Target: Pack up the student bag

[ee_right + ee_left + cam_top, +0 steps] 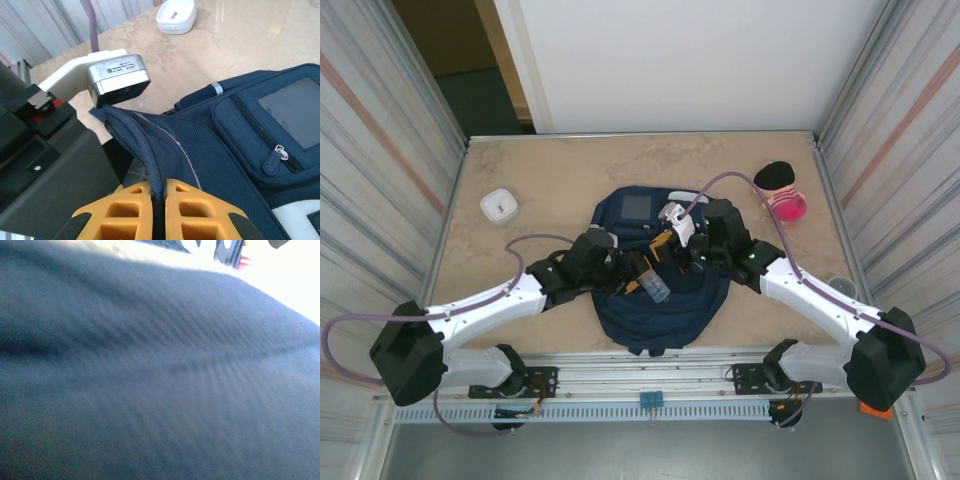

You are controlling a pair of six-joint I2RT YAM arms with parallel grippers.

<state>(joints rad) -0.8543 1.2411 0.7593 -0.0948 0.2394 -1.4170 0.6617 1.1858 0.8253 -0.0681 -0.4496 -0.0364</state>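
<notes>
The student bag, navy blue with a grey square patch, lies flat in the middle of the table. My right gripper is shut on the bag's zipper edge and holds it lifted; from above this gripper sits over the bag's middle. The left gripper reaches in from the left at the opening, with a clear bluish item at its tip. Whether its jaws grip that item is hidden. Blurred navy fabric covers its fingers in the left wrist view.
A small white box sits at the left of the bag, also far off in the right wrist view. A pink and black item stands at the back right. A clear cup is by the right wall.
</notes>
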